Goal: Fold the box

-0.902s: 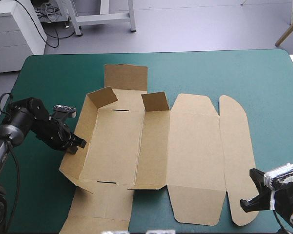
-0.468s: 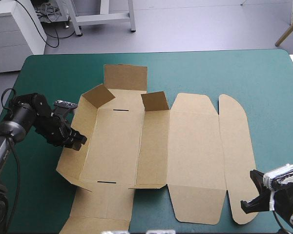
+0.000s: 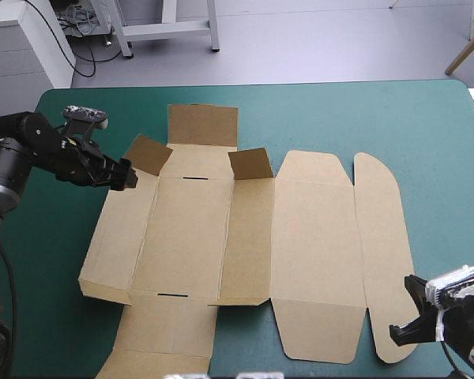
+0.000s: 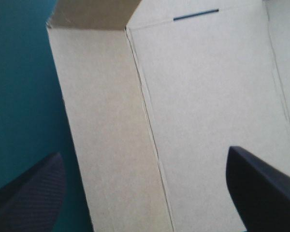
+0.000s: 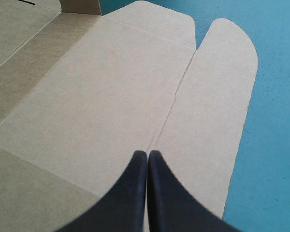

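The flat brown cut cardboard box (image 3: 245, 229) lies spread across the middle of the teal-green bench (image 3: 363, 118), two small far flaps (image 3: 249, 164) tilted up; it holds nothing. Light, stiff board, I'd guess, bending only at its creases (take a panel edge). The left black-finned claw (image 3: 126, 175) gapes at its far-left corner; the right claw (image 5: 148, 154), pressed closed, hangs by the near-right lid flap (image 3: 383, 253).

high view down across the whole table (image 3: 379, 118); both wrist views close over the same box (image 3: 312, 237)
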Controlling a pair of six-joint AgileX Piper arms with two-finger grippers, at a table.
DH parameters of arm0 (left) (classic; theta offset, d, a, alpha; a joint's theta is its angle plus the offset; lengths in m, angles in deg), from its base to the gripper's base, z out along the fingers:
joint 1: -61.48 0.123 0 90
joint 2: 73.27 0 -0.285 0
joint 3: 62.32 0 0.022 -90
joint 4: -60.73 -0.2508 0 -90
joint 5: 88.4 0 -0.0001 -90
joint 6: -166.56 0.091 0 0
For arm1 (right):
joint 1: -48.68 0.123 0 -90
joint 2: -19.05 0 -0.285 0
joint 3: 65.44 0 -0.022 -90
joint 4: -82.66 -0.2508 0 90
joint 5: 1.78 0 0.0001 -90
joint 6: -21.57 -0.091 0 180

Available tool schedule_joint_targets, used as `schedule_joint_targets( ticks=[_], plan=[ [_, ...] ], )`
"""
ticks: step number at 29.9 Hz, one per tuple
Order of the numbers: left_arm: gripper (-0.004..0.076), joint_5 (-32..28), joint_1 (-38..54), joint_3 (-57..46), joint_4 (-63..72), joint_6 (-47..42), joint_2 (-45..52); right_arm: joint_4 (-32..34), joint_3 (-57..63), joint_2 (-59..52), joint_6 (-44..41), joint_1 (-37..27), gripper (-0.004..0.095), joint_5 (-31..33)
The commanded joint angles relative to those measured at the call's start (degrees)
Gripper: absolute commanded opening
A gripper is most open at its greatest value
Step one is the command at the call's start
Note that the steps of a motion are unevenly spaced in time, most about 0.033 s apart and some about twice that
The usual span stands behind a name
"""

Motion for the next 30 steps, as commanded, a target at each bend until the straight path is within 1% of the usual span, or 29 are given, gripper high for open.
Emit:
schedule_joint_targets(
  ticks=[1,5,11,13,16,21,23,26,30],
  plan=[
    [0.064,3.6,-0.4,4.5,1.4,-0.7,3.9,1.1,-1.4,0.5,0.6,-0.1,-0.0014,-3.3],
    [0.064,3.6,-0.4,4.8,-0.2,-0.7,6.0,1.1,-1.4,0.5,0.6,-0.1,-0.0014,-3.3],
    [0.064,3.6,0.8,4.8,-3.3,-3.1,7.7,1.1,-1.4,0.5,0.6,-0.1,-0.0014,-3.3],
    [0.064,3.6,3.5,4.8,-3.3,-3.1,7.7,1.1,-1.4,0.5,0.6,-0.1,-0.0014,-3.3],
    [0.064,3.6,10.5,4.8,-1.4,-2.1,7.4,1.1,-1.4,0.5,0.6,-0.1,-0.0014,-3.3],
    [0.064,3.6,24.3,2.8,10.9,4.0,6.7,1.1,-1.4,0.5,0.6,-0.1,-0.0014,-3.3],
    [0.064,3.6,27.6,1.7,13.7,6.0,5.9,1.1,-1.4,0.5,0.6,-0.1,-0.0014,-3.3],
    [0.064,3.6,29.9,-1.1,13.8,8.5,4.4,1.1,-1.4,0.5,0.6,-0.1,-0.0014,-3.3],
    [0.064,3.6,29.9,-6.8,13.7,10.1,1.7,1.1,-1.4,0.5,0.6,-0.1,-0.0014,-3.3]
  ],
)
